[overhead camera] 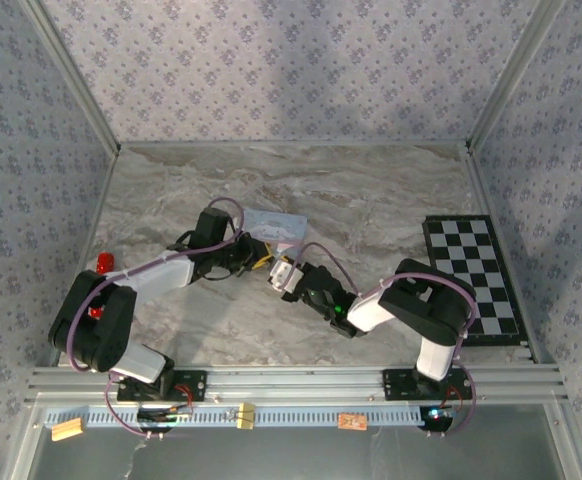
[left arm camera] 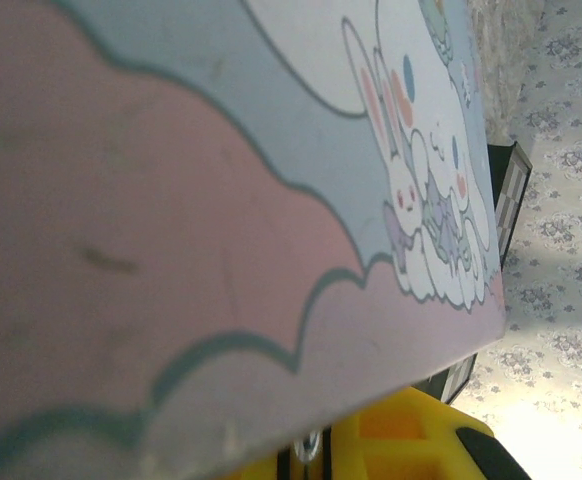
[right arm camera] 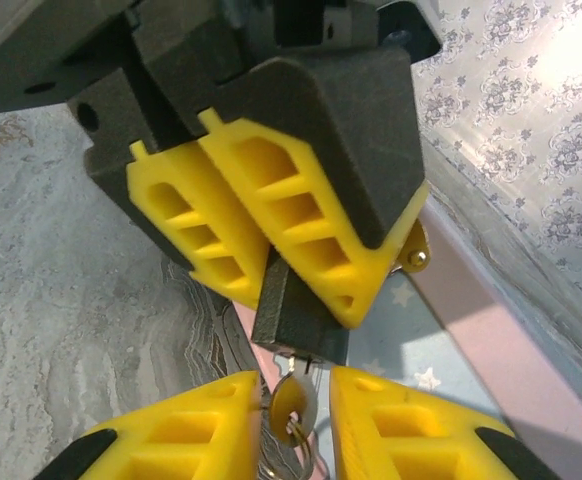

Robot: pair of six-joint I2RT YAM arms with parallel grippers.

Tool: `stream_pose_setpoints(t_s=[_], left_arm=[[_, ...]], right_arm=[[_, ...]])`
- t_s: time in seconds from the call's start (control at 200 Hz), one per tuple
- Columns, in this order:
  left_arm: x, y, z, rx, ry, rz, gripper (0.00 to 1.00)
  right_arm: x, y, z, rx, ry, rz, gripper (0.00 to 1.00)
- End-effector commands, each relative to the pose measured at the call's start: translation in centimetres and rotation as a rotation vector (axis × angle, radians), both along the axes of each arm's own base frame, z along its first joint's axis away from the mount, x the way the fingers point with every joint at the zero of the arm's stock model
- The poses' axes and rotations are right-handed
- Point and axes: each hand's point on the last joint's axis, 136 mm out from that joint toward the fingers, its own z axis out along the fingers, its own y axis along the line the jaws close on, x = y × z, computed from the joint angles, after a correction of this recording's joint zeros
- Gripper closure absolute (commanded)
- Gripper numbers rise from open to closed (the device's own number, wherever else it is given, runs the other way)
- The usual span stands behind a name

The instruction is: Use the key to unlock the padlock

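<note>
At the near edge of the table (overhead camera: 371, 190) the two arms lean in toward the middle, and their tips meet just left of centre. The right gripper (right arm camera: 293, 380) comes in from the near right. Its yellow fingers (right arm camera: 181, 440) stand a little apart on either side of the round head of the key (right arm camera: 291, 408), which has a wire ring hanging from it. There is a narrow gap on each side of the head, so I cannot tell whether the fingers are pinching it.

The key's shaft runs straight away from that gripper into the near end of the padlock (right arm camera: 299, 318). The padlock is a small dark block held above the table between the two grippers. Its long axis is in line with the key. The keyhole end points to the near right, at the right gripper, and the other end is buried in the left gripper (overhead camera: 254, 254). That gripper's two yellow fingers are clenched on the sides of the padlock. A small brass-coloured knob (right arm camera: 414, 257) shows beside the edge of one of them.

Just beyond the grippers, a pastel blue and pink tin (overhead camera: 276, 223) with cartoon rabbits lies flat on the table. Well apart on the right lies a black and white checkerboard (overhead camera: 471, 275). A small red thing (overhead camera: 103, 263) sits by the left wall.
</note>
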Motion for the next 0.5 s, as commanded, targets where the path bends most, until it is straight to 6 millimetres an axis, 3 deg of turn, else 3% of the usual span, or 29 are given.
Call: stream_pose_setpoints(t_s=[0.0, 0.29, 0.495], left_arm=[[-0.2, -0.4, 1.3, -0.036, -0.035, -0.029, 1.0], [-0.2, -0.4, 1.6, -0.04, -0.041, -0.028, 1.0], [-0.1, -0.5, 1.9, -0.044, -0.049, -0.028, 1.0]], right_arm=[[0.6, 0.3, 0.3, 0.021, 0.011, -0.025, 0.76], [1.0, -0.2, -0.4, 0.015, 0.034, -0.05, 0.78], [1.2, -0.7, -0.9, 0.013, 0.033, -0.076, 0.74]])
